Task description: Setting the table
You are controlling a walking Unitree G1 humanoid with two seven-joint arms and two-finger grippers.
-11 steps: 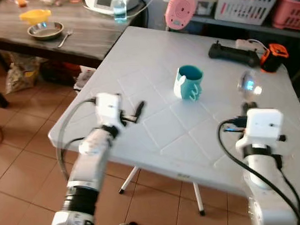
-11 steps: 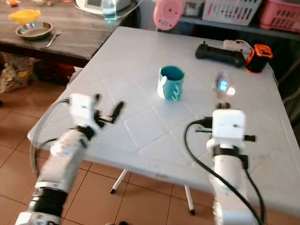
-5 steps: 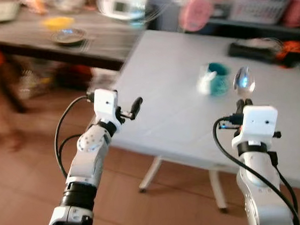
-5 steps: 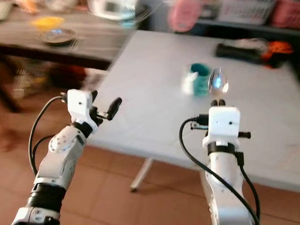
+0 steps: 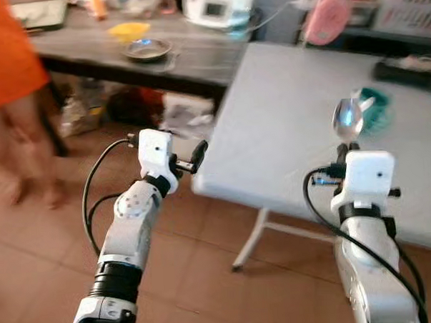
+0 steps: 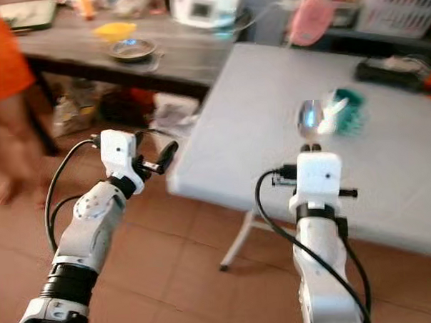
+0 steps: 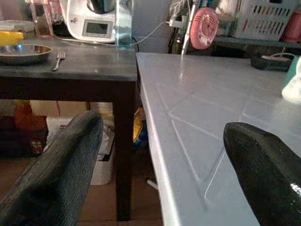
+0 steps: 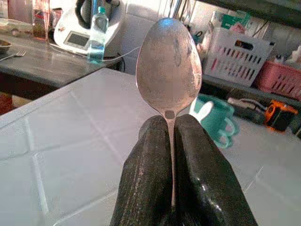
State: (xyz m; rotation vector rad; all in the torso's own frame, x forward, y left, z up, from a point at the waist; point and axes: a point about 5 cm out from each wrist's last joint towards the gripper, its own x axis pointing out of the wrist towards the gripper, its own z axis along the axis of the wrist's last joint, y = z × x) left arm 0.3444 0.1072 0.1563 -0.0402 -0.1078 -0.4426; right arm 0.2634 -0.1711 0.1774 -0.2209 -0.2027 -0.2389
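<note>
My right gripper is shut on the handle of a metal spoon, bowl end upright, held above the near part of the white table. A teal mug stands on the table beyond the spoon. My left gripper is open and holds nothing, level with the white table's near left corner; its fingers stand wide apart. On the dark wooden table at the back left are a steel dish, a yellow bowl and a fork.
A person in orange stands on the tiled floor at the left. A pink fan, a black device, an orange tape measure and a white basket are at the table's far side. Bags lie under the dark table.
The camera has swung and pulled back, so the white table now sits to the right with more floor showing. A person in orange has come into view. Both grippers keep their states.
</note>
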